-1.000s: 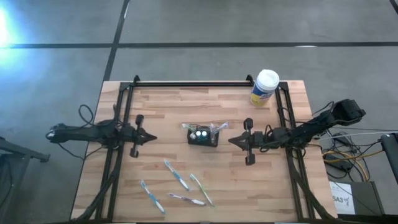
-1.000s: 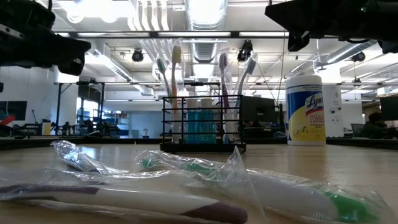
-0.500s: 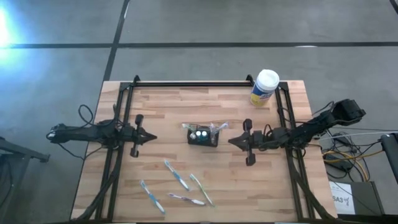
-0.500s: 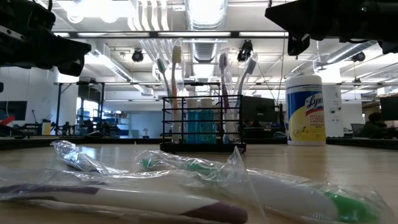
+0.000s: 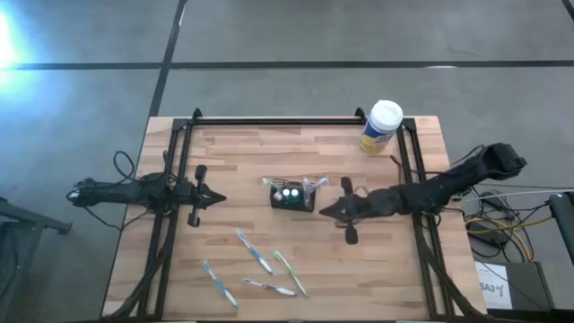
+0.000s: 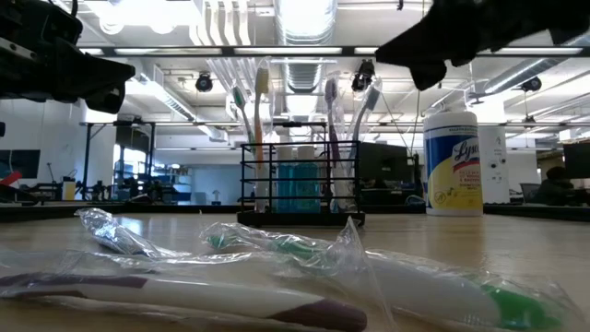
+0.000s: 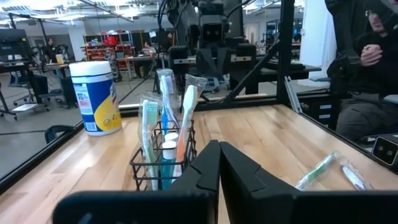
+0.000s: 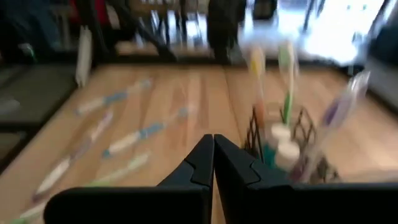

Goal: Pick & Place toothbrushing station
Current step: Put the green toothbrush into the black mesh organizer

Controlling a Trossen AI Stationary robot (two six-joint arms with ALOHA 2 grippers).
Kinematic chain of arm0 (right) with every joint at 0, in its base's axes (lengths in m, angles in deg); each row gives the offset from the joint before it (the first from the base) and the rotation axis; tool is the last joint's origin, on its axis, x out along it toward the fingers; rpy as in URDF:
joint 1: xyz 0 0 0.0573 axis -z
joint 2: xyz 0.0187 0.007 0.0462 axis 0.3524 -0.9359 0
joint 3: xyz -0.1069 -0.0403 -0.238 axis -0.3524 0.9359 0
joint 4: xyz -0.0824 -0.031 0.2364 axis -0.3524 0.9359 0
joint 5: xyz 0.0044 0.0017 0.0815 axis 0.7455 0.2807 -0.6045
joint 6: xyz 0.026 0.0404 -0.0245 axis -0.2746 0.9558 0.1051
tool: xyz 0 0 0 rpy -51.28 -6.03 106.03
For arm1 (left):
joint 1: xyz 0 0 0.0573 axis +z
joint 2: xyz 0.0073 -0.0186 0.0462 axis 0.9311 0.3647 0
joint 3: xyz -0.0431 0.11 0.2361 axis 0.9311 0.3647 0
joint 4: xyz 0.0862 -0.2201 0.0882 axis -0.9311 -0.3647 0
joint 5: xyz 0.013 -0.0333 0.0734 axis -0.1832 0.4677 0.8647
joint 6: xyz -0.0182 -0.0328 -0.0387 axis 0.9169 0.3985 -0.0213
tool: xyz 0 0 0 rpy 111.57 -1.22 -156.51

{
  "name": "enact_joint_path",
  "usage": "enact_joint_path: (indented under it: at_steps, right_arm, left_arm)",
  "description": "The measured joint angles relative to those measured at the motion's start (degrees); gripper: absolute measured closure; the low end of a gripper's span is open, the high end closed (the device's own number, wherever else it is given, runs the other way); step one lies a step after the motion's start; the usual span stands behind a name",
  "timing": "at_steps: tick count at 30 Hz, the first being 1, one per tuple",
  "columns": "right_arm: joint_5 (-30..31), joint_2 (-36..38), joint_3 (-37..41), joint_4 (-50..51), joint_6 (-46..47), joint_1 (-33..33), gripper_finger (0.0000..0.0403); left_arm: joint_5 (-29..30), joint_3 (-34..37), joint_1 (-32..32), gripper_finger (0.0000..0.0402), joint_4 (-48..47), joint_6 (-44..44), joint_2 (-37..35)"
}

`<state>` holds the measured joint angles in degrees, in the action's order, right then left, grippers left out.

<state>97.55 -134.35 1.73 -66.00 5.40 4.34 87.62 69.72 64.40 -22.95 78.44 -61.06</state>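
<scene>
The toothbrushing station (image 5: 293, 195), a small black mesh holder with toothbrushes and small tubes standing in it, rests on its base at the table's middle. It also shows in the low view (image 6: 300, 189) and in both wrist views (image 7: 163, 163) (image 8: 286, 146). My right gripper (image 5: 323, 212) is shut and hovers just right of the station, slightly nearer the table's near edge, touching nothing. My left gripper (image 5: 220, 199) is shut and waits left of the station, pointing level at it (image 7: 219, 147).
Several wrapped toothbrushes (image 5: 254, 252) lie on the wood between the station and the near edge, close up in the low view (image 6: 277, 277). A white-lidded, yellow-labelled canister (image 5: 382, 126) stands at the far right. Black frame rails (image 5: 278, 120) run along the far edge and both sides.
My right gripper has gone toward the table's left and a little toward the near edge, closing on the station, and its slant has changed. It stays shut. The station and the toothbrushes have not moved.
</scene>
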Motion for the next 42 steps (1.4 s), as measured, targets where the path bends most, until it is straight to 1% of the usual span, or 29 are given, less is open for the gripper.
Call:
enact_joint_path:
  at_steps: [3, 8, 12, 15, 18, 20, 22, 23, 25, 28, 30, 33, 37, 42]
  right_arm:
    - [1.7, -2.1, -6.7, 10.8, 6.0, -0.9, 0.0394]
    - [4.2, -7.8, -16.5, 23.1, 13.3, -4.0, 0.0394]
    - [4.5, -13.7, -23.1, 28.1, 19.2, -5.6, 0.0394]
    - [5.6, -18.9, -29.0, 31.1, 21.8, -7.2, 0.0394]
    - [8.4, -24.5, -36.3, 36.7, 24.8, -8.7, 0.0394]
    - [8.7, -28.2, -41.7, 41.5, 28.9, -9.2, 0.0394]
    - [6.5, -32.1, -47.1, 46.6, 34.0, -9.4, 0.0394]
    - [3.8, -34.1, -49.6, 49.0, 36.0, -9.3, 0.0394]
    - [-1.3, -38.3, -54.5, 53.2, 36.8, -9.3, 0.0394]
    - [-3.8, -44.2, -60.7, 56.7, 36.9, -9.4, 0.0394]
    - [-6.6, -47.2, -64.2, 58.4, 36.7, -9.4, 0.0390]
    - [-9.2, -50.6, -67.8, 60.7, 36.7, -9.7, 0.0368]
    - [-7.6, -53.8, -70.9, 63.2, 37.9, -10.1, 0.0322]
    - [-5.4, -54.8, -70.7, 63.9, 41.5, -10.2, 0.0261]
  left_arm:
    - [0.0, 0.0, 0.0, 0.0386, 0.0, 0.7, 0.0]
    - [0.0, 0.0, 0.0, 0.0390, -0.1, 2.9, 0.0]
    - [0.0, 0.0, 0.0, 0.0393, -0.1, 3.8, 0.0]
    - [0.0, 0.1, 0.0, 0.0393, -0.1, 4.2, 0.0]
    - [0.0, 0.1, 0.0, 0.0393, -0.1, 4.5, 0.0]
    - [0.0, 0.1, 0.0, 0.0394, -0.1, 4.6, 0.0]
    - [0.0, 0.1, 0.0, 0.0394, -0.1, 4.6, 0.0]
    - [0.0, 0.1, 0.0, 0.0394, -0.1, 4.6, 0.0]
    - [0.0, 0.0, 0.0, 0.0394, -0.1, 4.6, 0.0]
    - [0.0, -0.1, 0.0, 0.0394, -0.1, 4.7, 0.0]
    - [0.0, -0.2, 0.0, 0.0394, -0.1, 5.8, 0.0]
    - [-0.1, -0.2, 0.0, 0.0394, -0.1, 7.4, 0.0]
    - [-0.5, -0.2, 0.0, 0.0394, -0.2, 7.7, 0.0]
    - [-0.5, -0.2, 0.0, 0.0394, -0.2, 8.0, 0.0]
